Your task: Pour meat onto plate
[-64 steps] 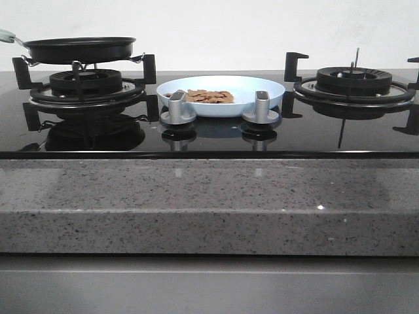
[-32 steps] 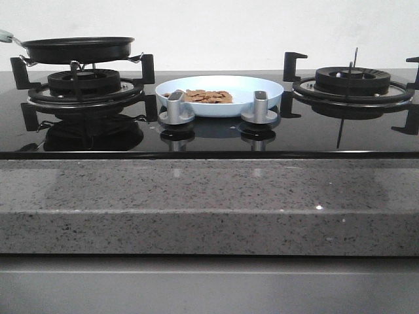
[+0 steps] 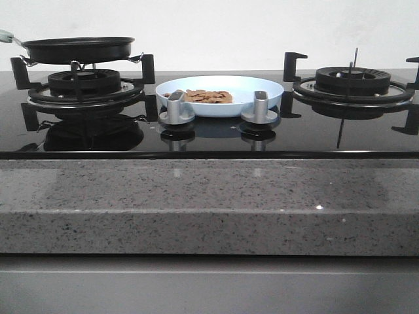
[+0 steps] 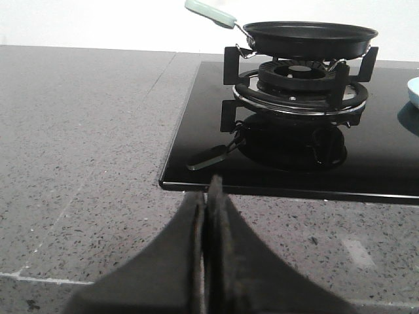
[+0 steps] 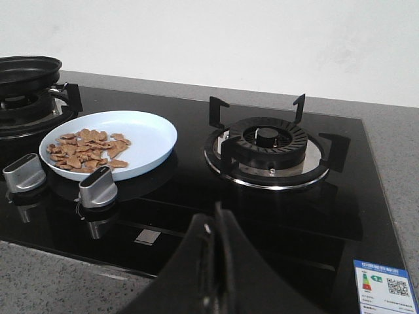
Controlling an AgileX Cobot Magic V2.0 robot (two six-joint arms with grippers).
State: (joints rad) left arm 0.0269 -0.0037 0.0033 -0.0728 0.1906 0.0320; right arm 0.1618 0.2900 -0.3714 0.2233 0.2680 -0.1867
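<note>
Black and glossy, the frying pan sits level on the left burner, to the left of the plate, its pale handle reaching away from the dish; from these views nothing can be seen inside it. The left end effector has its fingers pressed together, holds nothing, and hangs over the speckled stone worktop, well apart from the pan and further left of the plate. At the middle of the hob the plate rests on the dark glass just behind the two silver knobs, and the meat lies on it in a loose heap toward the side nearer the pan. Right of the plate stands the bare right burner, and the right end effector hovers in front of it, also closed on nothing. To my eye the pour looks finished, so the remaining risks are small: an arm swinging across the hob could clip a knob or nudge the plate on the slick glass, scattering pieces over the low rim, or catch the protruding handle and tip the pan off its grate.
</note>
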